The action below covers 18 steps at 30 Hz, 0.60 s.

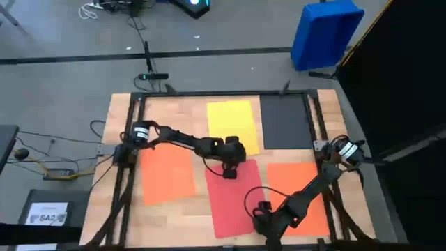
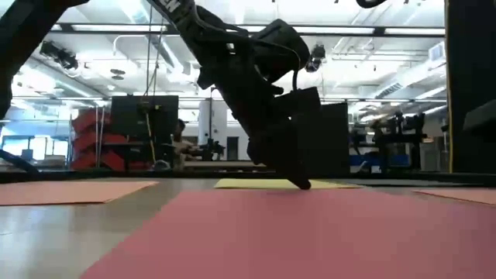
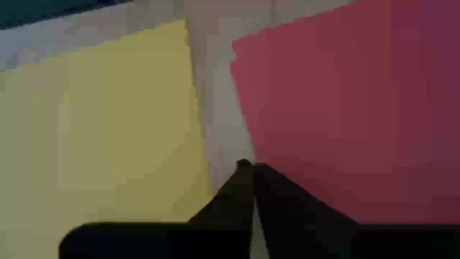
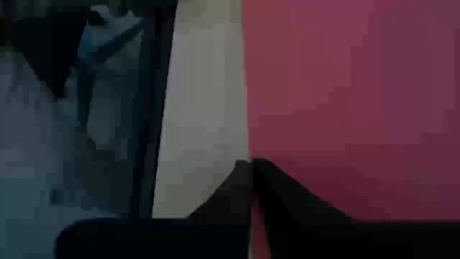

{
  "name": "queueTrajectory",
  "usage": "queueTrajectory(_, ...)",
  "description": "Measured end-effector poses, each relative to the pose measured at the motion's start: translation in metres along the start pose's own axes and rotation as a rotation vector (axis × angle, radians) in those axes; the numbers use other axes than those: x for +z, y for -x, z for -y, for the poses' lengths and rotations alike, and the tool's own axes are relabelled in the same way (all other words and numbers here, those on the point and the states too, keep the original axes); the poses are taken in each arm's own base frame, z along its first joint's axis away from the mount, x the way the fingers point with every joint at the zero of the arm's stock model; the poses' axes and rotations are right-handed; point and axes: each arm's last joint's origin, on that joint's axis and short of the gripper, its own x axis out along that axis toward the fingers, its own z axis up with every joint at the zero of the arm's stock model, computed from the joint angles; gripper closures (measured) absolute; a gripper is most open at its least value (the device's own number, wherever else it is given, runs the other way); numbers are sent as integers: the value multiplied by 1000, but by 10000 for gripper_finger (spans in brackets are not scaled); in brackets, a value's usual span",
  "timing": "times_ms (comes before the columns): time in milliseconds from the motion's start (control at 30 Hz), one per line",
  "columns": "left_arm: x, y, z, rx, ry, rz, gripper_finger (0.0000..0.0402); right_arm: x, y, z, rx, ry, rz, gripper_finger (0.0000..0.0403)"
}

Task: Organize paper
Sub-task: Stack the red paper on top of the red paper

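Paper sheets carry no writing; floor box label reads "SA2"

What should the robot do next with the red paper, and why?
Probably slide the red paper a bit, to straighten it. It lies slightly crooked beside the orange sheet, below the yellow sheet. The left end effector, fingers shut, presses down at its top edge, and the right end effector, also shut, sits at its lower side, so both seem placed to push it.
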Motion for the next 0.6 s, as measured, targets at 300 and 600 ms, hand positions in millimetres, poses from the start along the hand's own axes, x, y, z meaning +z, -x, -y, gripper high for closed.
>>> queueTrajectory(300,2,-1,2,-37,-3,25,402,0,0,0,0,-1,1,403)
queueTrajectory(600,1,-1,-3,-8,6,27,402,1,0,-1,26,-12,-8,403)
